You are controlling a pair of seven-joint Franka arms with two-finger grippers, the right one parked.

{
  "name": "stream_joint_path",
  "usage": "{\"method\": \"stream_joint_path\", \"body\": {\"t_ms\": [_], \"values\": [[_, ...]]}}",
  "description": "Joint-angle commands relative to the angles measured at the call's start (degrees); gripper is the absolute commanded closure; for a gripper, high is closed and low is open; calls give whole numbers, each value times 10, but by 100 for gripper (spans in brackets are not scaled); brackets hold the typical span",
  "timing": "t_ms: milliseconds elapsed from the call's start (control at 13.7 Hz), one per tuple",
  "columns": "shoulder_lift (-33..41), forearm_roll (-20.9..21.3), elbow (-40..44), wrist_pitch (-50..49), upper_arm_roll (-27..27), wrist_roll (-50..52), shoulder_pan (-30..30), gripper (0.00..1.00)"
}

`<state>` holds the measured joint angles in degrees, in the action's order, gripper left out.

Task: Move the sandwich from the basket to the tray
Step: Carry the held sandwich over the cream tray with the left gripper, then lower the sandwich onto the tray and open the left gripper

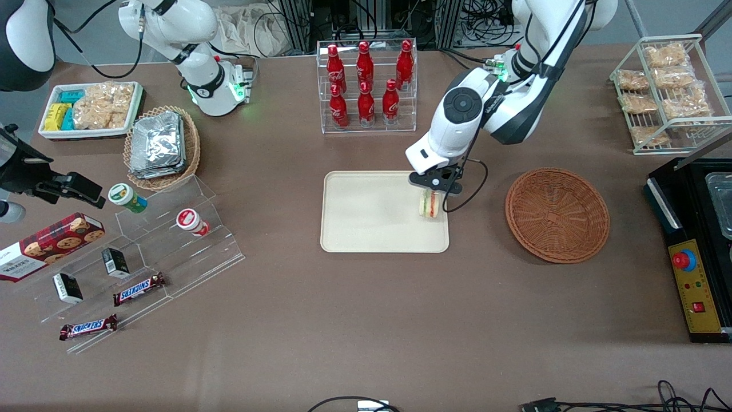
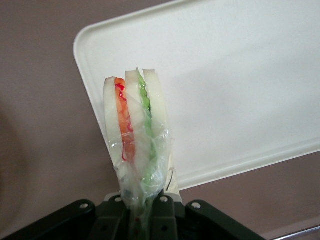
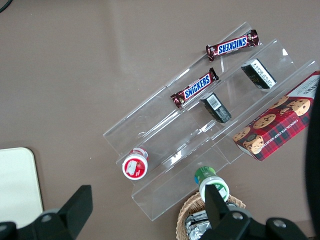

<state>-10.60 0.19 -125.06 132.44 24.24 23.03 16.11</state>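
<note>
While clamped on sandwich (image 1: 430,204), end effector (image 1: 433,191) over tray (image 1: 366,217), brown tabletop (image 1: 343,320).

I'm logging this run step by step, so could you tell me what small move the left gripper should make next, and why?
Probably lower a little, then open. The gripper is shut on the sandwich over the tray's edge nearest the basket, which is already empty. The wrist view seems to show the sandwich hanging above the tray, so releasing now might tip it.
</note>
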Motion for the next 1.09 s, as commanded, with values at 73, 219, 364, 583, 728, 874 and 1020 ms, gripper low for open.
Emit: {"method": "stream_joint_path", "body": {"t_ms": [73,219,364,583,728,874,1020], "values": [[-45,52,17,16,-2,50,14,100],[-65,68,18,26,-2,63,17,100],[-81,68,23,28,-2,66,23,97],[-106,68,38,30,-2,80,24,97],[-124,81,50,31,-2,92,30,97],[-141,108,56,33,-2,117,30,97],[-160,133,68,33,-2,148,31,92]]}}
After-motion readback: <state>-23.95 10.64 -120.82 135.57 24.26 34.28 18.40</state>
